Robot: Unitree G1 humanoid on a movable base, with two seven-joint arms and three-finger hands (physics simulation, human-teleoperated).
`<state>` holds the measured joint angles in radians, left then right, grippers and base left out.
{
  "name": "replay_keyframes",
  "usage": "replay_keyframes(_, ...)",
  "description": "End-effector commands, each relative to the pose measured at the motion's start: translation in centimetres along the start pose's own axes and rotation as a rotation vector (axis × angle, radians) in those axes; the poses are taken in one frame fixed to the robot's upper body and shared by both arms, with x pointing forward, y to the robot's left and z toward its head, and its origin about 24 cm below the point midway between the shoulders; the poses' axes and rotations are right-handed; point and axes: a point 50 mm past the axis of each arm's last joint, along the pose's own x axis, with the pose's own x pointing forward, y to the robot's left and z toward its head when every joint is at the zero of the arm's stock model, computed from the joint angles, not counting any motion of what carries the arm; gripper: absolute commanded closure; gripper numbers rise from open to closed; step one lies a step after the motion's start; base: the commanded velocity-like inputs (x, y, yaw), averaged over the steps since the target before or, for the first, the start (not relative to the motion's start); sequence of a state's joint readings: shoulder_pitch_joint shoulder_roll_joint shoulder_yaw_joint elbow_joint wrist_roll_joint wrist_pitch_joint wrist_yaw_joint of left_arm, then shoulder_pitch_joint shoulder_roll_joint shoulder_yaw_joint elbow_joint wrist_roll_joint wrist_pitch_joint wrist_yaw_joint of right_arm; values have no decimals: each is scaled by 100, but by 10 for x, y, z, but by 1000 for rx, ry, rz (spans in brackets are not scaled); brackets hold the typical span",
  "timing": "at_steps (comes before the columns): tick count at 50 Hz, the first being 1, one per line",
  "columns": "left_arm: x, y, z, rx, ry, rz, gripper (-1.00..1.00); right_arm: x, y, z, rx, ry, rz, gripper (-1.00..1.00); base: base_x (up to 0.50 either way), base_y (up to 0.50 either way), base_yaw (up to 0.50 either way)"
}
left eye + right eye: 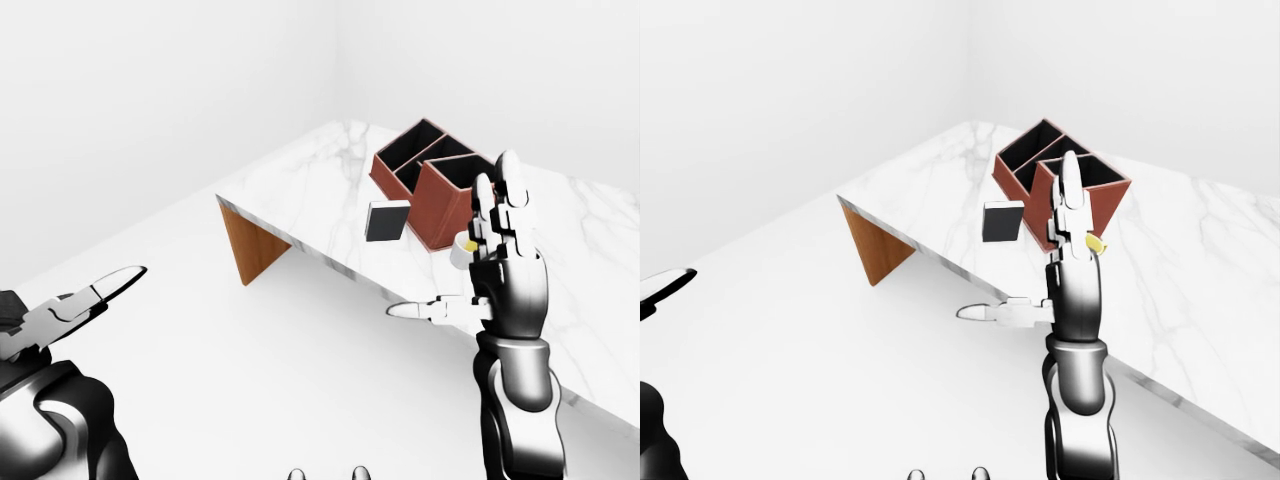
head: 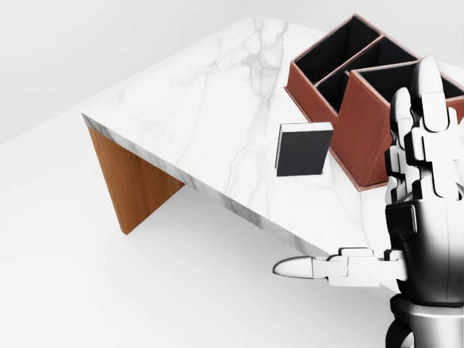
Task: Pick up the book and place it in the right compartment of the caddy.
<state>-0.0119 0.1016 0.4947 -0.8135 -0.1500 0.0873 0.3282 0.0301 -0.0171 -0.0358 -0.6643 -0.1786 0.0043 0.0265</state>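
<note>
Two eye views alone show the left hand (image 1: pixel 70 305), fingers spread, empty. Right hand (image 2: pixel 424 210) is raised, splayed, holding nothing. Book (image 2: pixel 302 149) stands on table (image 2: pixel 203 109) just beside caddy (image 2: pixel 362 80).

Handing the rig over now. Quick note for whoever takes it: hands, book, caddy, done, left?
Right hand: open, fingers up, raised below the caddy in the head view, holding nothing.
Left hand: open, low at the left-eye view's left edge, off the table.
Book: standing upright on the table, just left of the caddy, untouched.
Caddy compartments look empty.
Done: nothing yet.
Left: grasp the book, lift it, put it in the right compartment.
</note>
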Motion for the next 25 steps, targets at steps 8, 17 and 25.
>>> replay_keyframes(8, 0, 0, -1, 2, 3, -1, -100, 0, 1, 2, -12, -15, 5, -100, 0, 0, 0)
replay_keyframes(17, 0, 0, -1, 2, 3, -1, -100, -1, 1, 3, -13, -19, 5, -100, 14, 11, 0)
replay_keyframes(25, 0, 0, -1, 2, 1, -1, -100, -1, 0, 3, -11, -21, 3, -100, 16, 13, 0)
